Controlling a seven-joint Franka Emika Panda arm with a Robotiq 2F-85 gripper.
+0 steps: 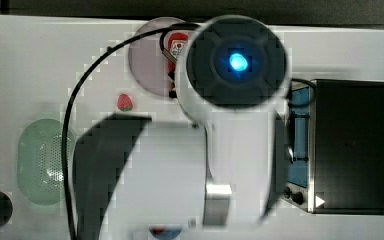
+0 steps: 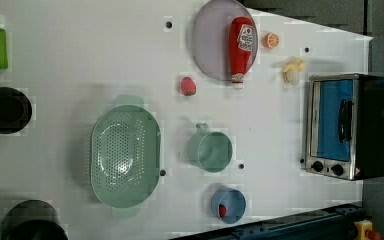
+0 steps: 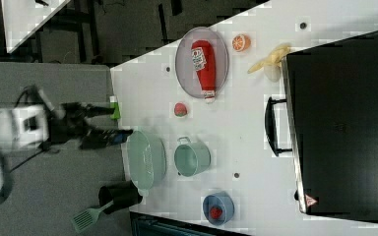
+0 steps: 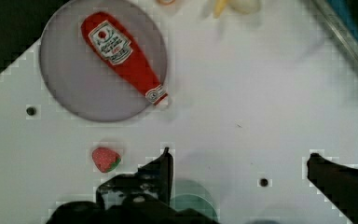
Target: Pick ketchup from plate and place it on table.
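Lying on plate (image 2: pixel 207 45): ketchup (image 2: pixel 241 47); strawberry (image 2: pixel 188 86), orange slice (image 2: pixel 270 40) beside; claw (image 4: pixel 240 161) spread wide, empty.

Even, bright light falls on the white table (image 2: pixel 80 60), and shadows are soft and faint (a pale smudge beside the green basket (image 2: pixel 125 156) in the left view). All four pictures are blocky and smeared at edges. In the top view the arm (image 1: pixel 180 170) looms large and blurred, with a blue lamp (image 1: pixel 238 62) glowing at its centre. The dark oven (image 3: pixel 342 123) in the right view is a mostly black mass with its handle visible.
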